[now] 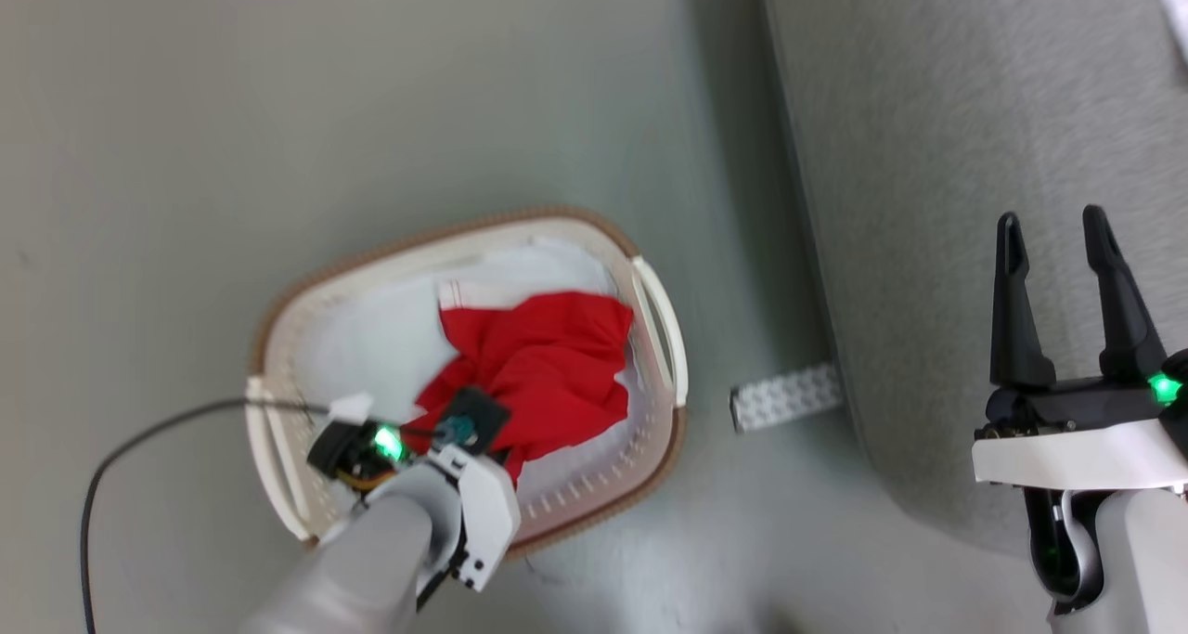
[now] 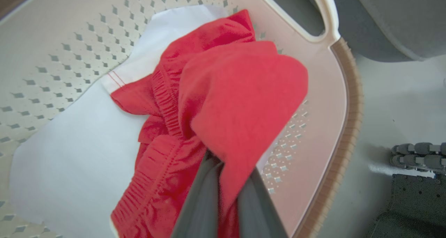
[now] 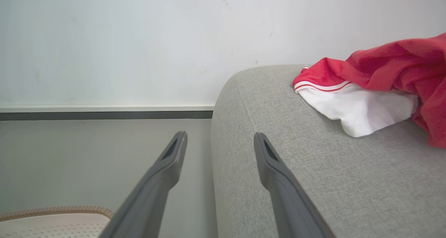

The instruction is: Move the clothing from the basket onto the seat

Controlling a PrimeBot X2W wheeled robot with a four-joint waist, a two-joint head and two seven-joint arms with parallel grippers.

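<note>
Crumpled red clothing (image 2: 237,98) heaped on white padding (image 2: 69,154) inside the perforated basket (image 2: 324,102), left end effector (image 2: 223,164) clamped on a fold, grey sofa (image 2: 393,18) beyond the basket's handle rim

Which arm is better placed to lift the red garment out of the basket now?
Left. The left tool is shut on the red garment inside the basket, so it can probably lift. The right tool is open near the sofa, away from the basket.

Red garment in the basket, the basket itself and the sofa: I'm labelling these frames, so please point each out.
red garment (image 2: 237,102), left wrist view, on its bunched top fold.
basket (image 2: 355,102), left wrist view, on its brown woven-look rim.
sofa (image 3: 313,182), right wrist view, on its bare grey upholstery.
</note>
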